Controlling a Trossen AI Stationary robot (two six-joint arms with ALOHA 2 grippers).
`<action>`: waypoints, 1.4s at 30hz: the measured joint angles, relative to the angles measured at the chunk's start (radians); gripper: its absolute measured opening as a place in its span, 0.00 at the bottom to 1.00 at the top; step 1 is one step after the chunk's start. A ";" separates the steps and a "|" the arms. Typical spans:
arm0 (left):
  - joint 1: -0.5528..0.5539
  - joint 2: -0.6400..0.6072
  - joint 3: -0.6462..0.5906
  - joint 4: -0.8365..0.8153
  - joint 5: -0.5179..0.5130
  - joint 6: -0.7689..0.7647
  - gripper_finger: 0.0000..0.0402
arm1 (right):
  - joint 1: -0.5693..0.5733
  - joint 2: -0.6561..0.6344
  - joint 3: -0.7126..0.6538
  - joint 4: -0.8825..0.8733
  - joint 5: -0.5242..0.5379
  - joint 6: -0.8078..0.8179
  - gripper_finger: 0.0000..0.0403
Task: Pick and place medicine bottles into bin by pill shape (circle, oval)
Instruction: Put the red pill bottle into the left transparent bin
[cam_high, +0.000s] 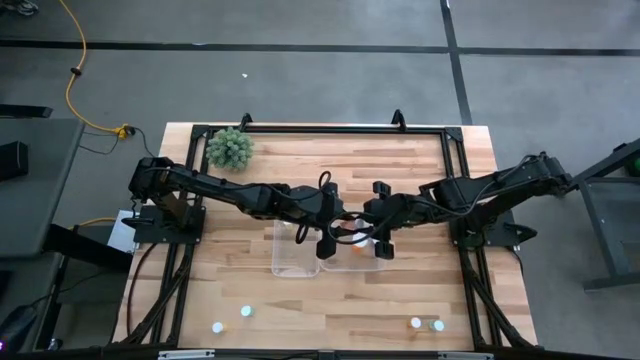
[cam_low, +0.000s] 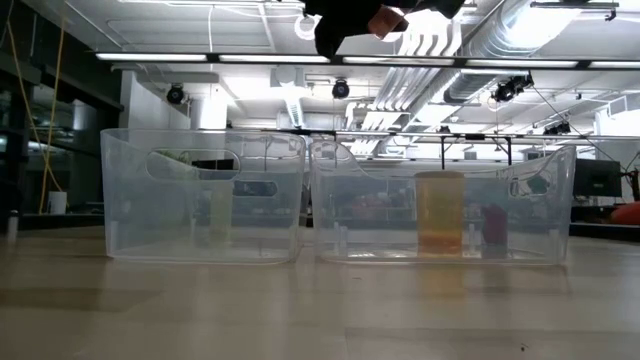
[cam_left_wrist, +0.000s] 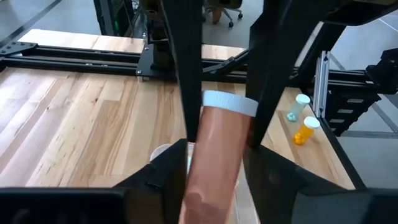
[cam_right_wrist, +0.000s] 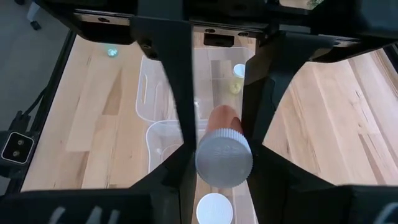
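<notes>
One orange medicine bottle (cam_high: 351, 236) with a white ribbed cap (cam_right_wrist: 224, 159) lies roughly level in the air above the two clear bins, the left bin (cam_low: 200, 195) and the right bin (cam_low: 440, 250). My left gripper (cam_left_wrist: 214, 163) and my right gripper (cam_right_wrist: 221, 171) meet at it from opposite sides, each shut on it. The right bin holds an upright orange bottle (cam_low: 440, 212), and a pale bottle (cam_low: 222, 210) stands in the left bin. Several more bottles rest on the table near its front edge (cam_high: 247, 311) (cam_high: 415, 322). My left gripper pinches the bottle's orange body (cam_left_wrist: 208, 177) at the end away from the cap between its two fingers, coming from the table's left and slanting down. The bottle is clear of the bins. My right gripper pinches the cap end (cam_left_wrist: 231, 103) between its two fingers (cam_left_wrist: 186, 115), coming from the table's right and slanting down. The cap faces back toward its wrist.
A fuzzy green plant ball (cam_high: 230, 148) sits at the far left corner. A black frame rail (cam_high: 320, 128) runs along the table's far edge. Two loose bottles (cam_left_wrist: 298, 106) (cam_left_wrist: 306, 130) lie near the front right, two others (cam_high: 217, 326) near the front left.
</notes>
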 joint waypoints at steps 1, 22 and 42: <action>0.001 0.000 0.000 -0.001 0.000 0.000 0.32 | 0.000 0.000 0.000 0.000 0.000 0.000 0.26; 0.001 0.000 0.001 -0.007 0.001 0.025 0.26 | 0.000 0.000 0.000 0.000 0.000 0.000 0.33; 0.005 -0.010 0.001 -0.043 0.001 0.050 0.25 | -0.006 -0.005 0.057 -0.088 0.059 -0.008 0.59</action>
